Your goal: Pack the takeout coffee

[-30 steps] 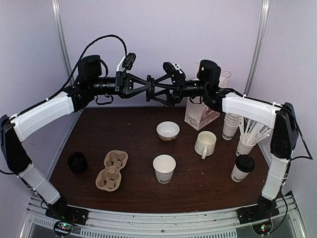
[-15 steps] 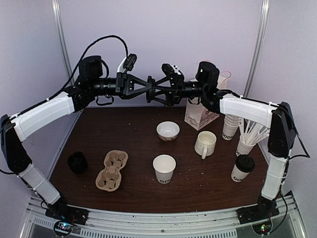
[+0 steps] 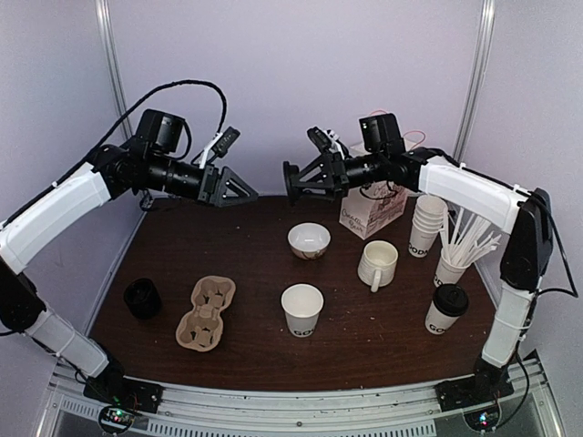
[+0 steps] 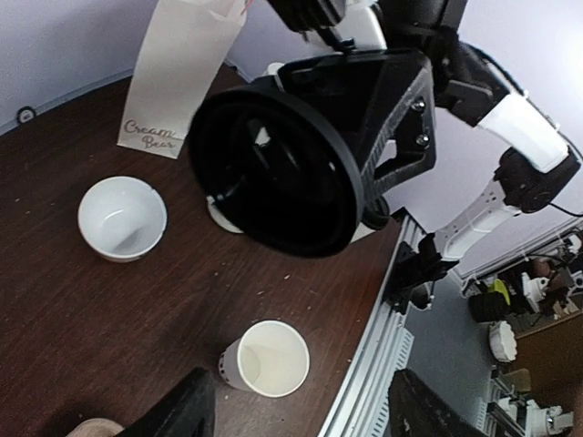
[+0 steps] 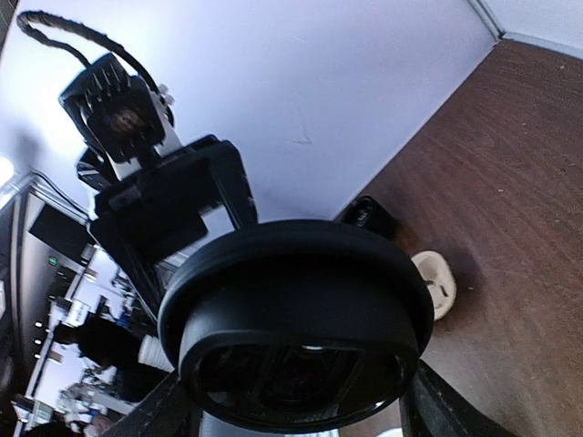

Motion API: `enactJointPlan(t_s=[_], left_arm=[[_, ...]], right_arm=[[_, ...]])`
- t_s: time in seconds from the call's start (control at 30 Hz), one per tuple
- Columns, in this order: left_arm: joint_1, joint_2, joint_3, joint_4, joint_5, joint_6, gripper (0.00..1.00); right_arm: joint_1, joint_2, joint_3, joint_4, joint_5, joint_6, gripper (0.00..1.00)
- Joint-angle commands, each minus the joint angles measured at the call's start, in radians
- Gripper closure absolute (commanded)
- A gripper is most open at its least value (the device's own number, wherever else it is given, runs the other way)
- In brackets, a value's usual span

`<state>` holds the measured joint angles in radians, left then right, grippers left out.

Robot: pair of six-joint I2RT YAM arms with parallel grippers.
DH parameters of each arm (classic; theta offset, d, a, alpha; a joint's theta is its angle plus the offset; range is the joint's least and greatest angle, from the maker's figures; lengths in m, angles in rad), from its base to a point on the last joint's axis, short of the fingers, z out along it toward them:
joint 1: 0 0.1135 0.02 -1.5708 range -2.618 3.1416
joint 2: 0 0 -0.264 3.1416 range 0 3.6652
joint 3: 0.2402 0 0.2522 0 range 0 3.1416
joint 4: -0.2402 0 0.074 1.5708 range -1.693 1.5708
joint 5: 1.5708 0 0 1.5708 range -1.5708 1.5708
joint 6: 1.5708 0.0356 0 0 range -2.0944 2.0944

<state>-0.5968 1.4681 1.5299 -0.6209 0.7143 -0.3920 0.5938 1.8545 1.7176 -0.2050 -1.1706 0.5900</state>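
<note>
The brown table point(image 3: 246, 273) has bare wood along its near edge and at its left back corner. Both arms are raised over the back half, high above everything that stands there. The left gripper point(image 3: 248, 191) has its jaws wide apart and holds nothing. The cardboard cup carrier point(image 3: 206, 312) lies near the left front. The open paper cup point(image 3: 302, 308) stands at the middle front with free room all around, and the lidded cup point(image 3: 446, 309) stands close to the right edge. The right gripper point(image 3: 293, 182) is clamped on a black lid point(image 4: 273, 173), which it holds on edge just apart from the left fingers.
</note>
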Motion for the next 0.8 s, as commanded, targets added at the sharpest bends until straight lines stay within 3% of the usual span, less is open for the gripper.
enactJointPlan(t_s=[0.0, 0.17, 0.3, 0.5, 0.77], left_arm=[[-0.003, -0.064, 0.009, -0.188, -0.229, 0.157, 0.32], [0.013, -0.072, -0.022, -0.231, -0.485, 0.141, 0.31], [0.055, -0.067, -0.053, -0.231, -0.594, 0.089, 0.29], [0.121, -0.083, -0.103, -0.187, -0.559, 0.057, 0.29], [0.137, -0.089, -0.114, -0.186, -0.536, 0.075, 0.29]], right_arm=[[0.014, -0.075, 0.096, -0.574, 0.196, -0.557, 0.3], [0.072, -0.085, 0.156, -0.851, 0.432, -0.862, 0.3], [0.16, -0.064, 0.198, -0.986, 0.628, -1.036, 0.3], [0.309, 0.007, 0.243, -1.12, 0.858, -1.167, 0.29], [0.395, 0.117, 0.315, -1.19, 0.977, -1.205, 0.29]])
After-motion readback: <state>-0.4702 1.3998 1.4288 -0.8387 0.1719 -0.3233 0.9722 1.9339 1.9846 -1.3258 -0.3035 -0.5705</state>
